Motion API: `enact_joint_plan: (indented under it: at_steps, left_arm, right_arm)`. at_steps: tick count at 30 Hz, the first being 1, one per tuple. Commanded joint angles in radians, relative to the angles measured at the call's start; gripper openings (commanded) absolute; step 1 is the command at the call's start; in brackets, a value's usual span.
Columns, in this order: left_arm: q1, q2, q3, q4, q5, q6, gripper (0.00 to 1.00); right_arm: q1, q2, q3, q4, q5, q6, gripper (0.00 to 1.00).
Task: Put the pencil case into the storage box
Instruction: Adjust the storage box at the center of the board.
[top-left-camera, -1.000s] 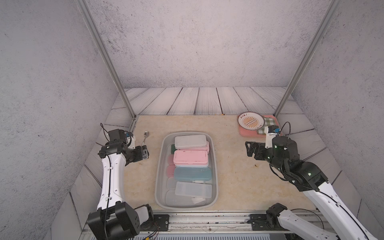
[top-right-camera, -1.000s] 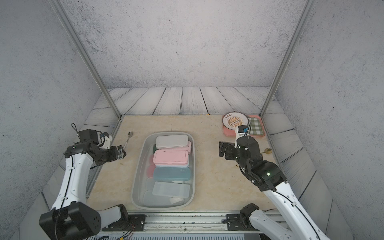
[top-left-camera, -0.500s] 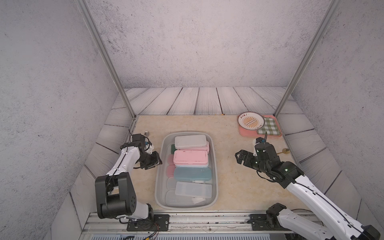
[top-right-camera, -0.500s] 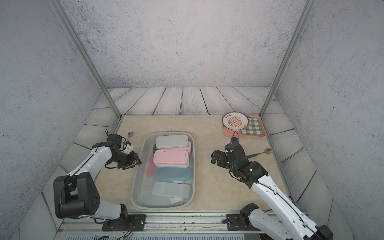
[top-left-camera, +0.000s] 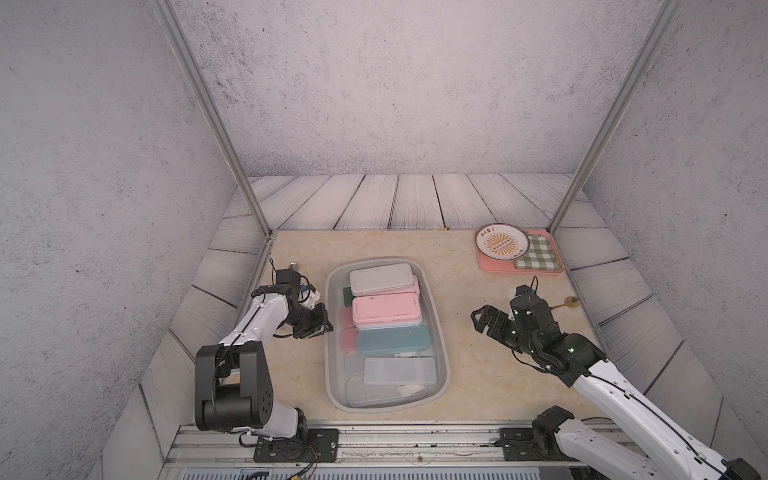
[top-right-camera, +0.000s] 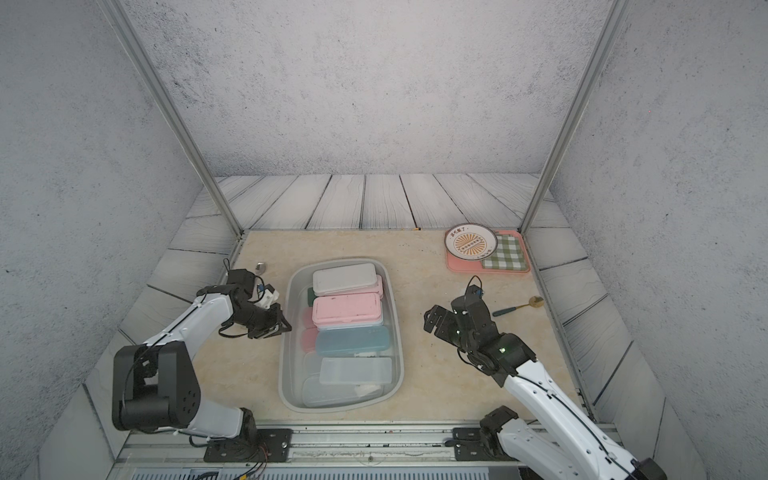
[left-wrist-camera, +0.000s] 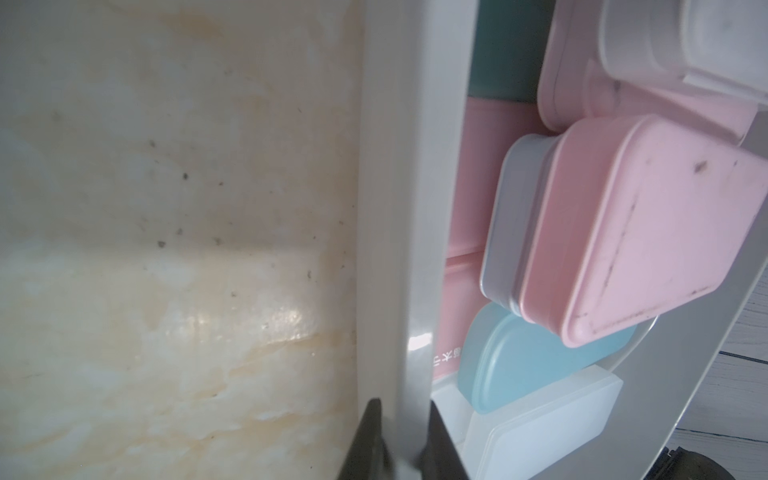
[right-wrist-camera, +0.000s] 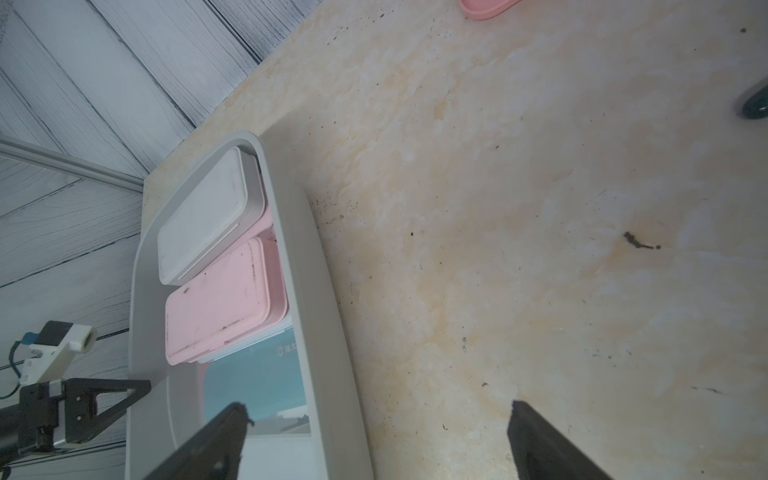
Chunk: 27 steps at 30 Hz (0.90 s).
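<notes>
The storage box (top-left-camera: 386, 408), a light-grey tub, stands mid-table in both top views (top-right-camera: 332, 409). Inside lie several pencil cases: a white one (top-left-camera: 381, 278) at the back, a pink one (top-left-camera: 385, 309), a blue one (top-left-camera: 392, 340) and a translucent one (top-left-camera: 400, 370) at the front. No pencil case shows outside the box. My left gripper (top-left-camera: 326, 328) is shut on the box's left rim (left-wrist-camera: 399, 208), one finger on each side of the wall in the left wrist view (left-wrist-camera: 403, 411). My right gripper (top-left-camera: 484, 318) hangs open and empty right of the box, its fingers (right-wrist-camera: 232, 419) wide apart.
A salmon tray (top-left-camera: 490, 266) at the back right carries a plate (top-left-camera: 502, 242) and a checked cloth (top-left-camera: 538, 254). A gold spoon (top-left-camera: 565, 304) lies by the right arm. A small metal spoon (top-left-camera: 293, 264) sits behind the left arm. Two metal posts rise at the table's back corners.
The left arm swung in from the far left to the box's left rim, and its gripper closed on it. The right arm dropped lower and came forward, still open.
</notes>
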<state>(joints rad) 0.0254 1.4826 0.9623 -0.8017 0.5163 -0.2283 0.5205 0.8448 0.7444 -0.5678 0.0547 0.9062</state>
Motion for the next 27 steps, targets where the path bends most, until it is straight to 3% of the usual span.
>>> enact_joint_plan:
  at_steps: [1, 12, 17, 18, 21, 23, 24, 26, 27]
  left_arm:
    - [-0.057, 0.034, 0.027, 0.019, 0.035, -0.052, 0.04]
    - [-0.186, 0.148, 0.169, 0.014, -0.046, 0.047, 0.06]
    - [-0.212, 0.186, 0.206, 0.013, -0.038, 0.035, 0.17]
    - [-0.216, 0.185, 0.211, 0.011, -0.036, 0.033, 0.25]
    - [-0.217, 0.157, 0.243, -0.031, -0.055, 0.045, 0.67]
    - [-0.206, 0.086, 0.256, -0.057, -0.097, 0.058, 0.99]
    - [-0.194, 0.034, 0.251, -0.055, -0.121, 0.054, 1.0]
    - [-0.154, -0.067, 0.225, -0.04, -0.172, 0.036, 1.0]
    - [-0.118, -0.115, 0.206, -0.024, -0.175, 0.039, 1.0]
  right_arm:
    - [-0.001, -0.04, -0.004, -0.024, 0.033, -0.008, 0.99]
    - [-0.001, -0.117, -0.052, -0.076, 0.087, 0.025, 0.99]
    - [-0.001, -0.159, -0.081, -0.073, 0.139, 0.046, 0.99]
    - [-0.001, -0.165, -0.083, -0.065, 0.163, 0.028, 0.99]
    - [-0.001, -0.171, -0.086, 0.0, 0.268, -0.093, 0.99]
    - [-0.001, -0.166, -0.102, 0.122, 0.275, -0.337, 0.99]
    - [-0.001, -0.151, -0.113, 0.173, 0.282, -0.479, 0.99]
    - [-0.01, -0.079, -0.141, 0.267, 0.412, -0.622, 0.99]
    - [-0.043, -0.021, -0.162, 0.347, 0.417, -0.704, 0.99]
